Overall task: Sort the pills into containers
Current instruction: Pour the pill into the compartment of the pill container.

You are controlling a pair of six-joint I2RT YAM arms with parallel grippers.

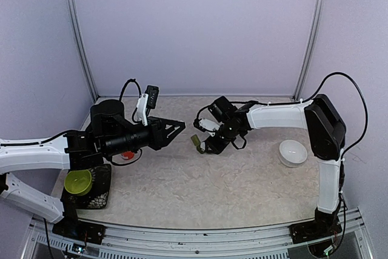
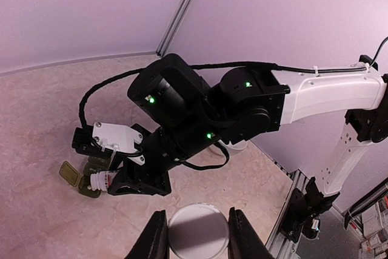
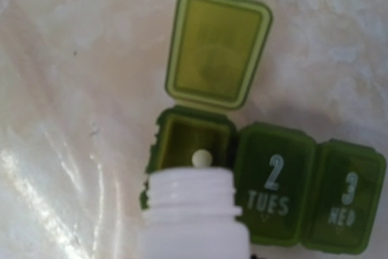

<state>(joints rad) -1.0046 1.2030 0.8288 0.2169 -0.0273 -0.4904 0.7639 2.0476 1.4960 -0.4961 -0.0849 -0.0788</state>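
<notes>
Currently my right end effector [image 2: 118, 181] is clamped on a small white bottle [image 3: 194, 216], tipped so its uncapped mouth hangs over the near edge of the pill box [image 3: 279, 186]. That dark green box lies on the bench [image 1: 200, 192] near the middle, three cells in a row. The end cell [image 3: 188, 134] is uncovered, its lid [image 3: 215, 47] flipped back at a slant, while the cells marked 2 TUES and 3 WED have their lids down. One tiny whitish pill [image 3: 201, 159] shows just past the bottle's rim against the inside of the uncovered cell; I cannot tell whether it rests on the cell floor or on the bottle's lip. My left end effector [image 2: 197, 238] is raised well apart from the box, fingers pressed on either side of a round white cap [image 2: 197, 228]. A white bowl [image 1: 293, 153] sits to the right, a lime-green bowl [image 1: 79, 181] at the left.
</notes>
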